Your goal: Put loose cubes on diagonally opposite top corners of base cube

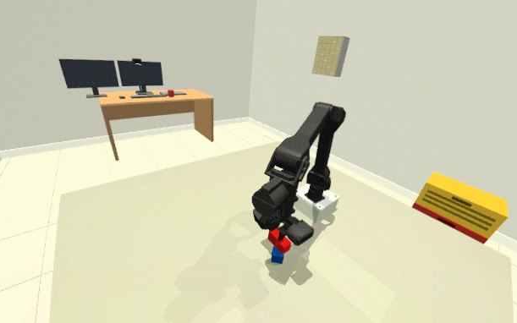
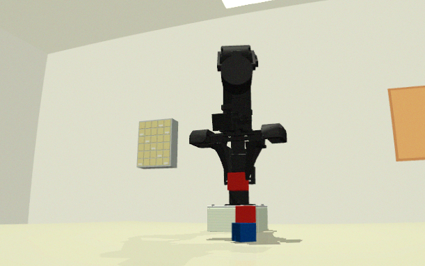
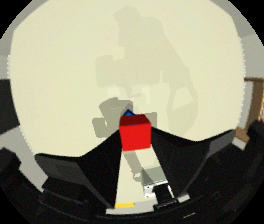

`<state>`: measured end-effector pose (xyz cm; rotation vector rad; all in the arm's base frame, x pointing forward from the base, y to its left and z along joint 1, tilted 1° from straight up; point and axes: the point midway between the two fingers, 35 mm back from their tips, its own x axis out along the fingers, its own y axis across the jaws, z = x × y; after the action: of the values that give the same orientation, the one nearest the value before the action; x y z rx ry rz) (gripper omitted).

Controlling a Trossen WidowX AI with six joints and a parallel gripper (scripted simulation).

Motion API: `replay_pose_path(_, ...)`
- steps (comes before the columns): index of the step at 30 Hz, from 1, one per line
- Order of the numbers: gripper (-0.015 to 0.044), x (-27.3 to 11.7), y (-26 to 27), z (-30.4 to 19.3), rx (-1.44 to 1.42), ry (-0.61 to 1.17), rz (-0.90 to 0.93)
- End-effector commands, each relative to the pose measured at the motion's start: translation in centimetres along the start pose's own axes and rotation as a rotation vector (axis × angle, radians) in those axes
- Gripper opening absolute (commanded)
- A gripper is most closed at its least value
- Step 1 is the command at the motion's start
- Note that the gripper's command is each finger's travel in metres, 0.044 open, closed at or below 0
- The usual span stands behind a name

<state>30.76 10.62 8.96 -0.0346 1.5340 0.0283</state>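
Observation:
The blue base cube (image 1: 277, 257) (image 2: 243, 232) rests on the floor mat; only a small corner of it shows in the wrist view (image 3: 128, 113). One red cube (image 1: 284, 247) (image 2: 245, 214) sits on top of it, offset to one side, and looks level. My gripper (image 2: 238, 178) (image 3: 135, 131) is shut on the other red cube (image 1: 273, 235) (image 2: 238, 181) (image 3: 135, 136). The held cube hangs above the stack, apart from it and slightly left of the placed cube in the exterior view. The placed red cube is not visible in the wrist view, behind the held one.
The arm's white base box (image 1: 316, 207) (image 2: 220, 219) stands behind the stack. The wide gripper body overhangs the cubes. A yellow and red toolbox (image 1: 462, 205) lies off to the right, and a wooden desk (image 1: 157, 110) with monitors stands far back left.

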Motion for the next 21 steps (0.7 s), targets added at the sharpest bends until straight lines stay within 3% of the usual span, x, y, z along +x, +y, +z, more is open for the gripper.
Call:
replay_pose_path(1, 0.0105, 0.0, 0.3, -0.3, -0.021, -0.002, 0.002)
replay_pose_path(11, 0.0105, 2.8, 0.4, -0.4, -0.022, -0.001, 0.002)
replay_pose_path(21, 0.0105, 3.0, 0.4, -0.4, -0.022, -0.001, 0.002)
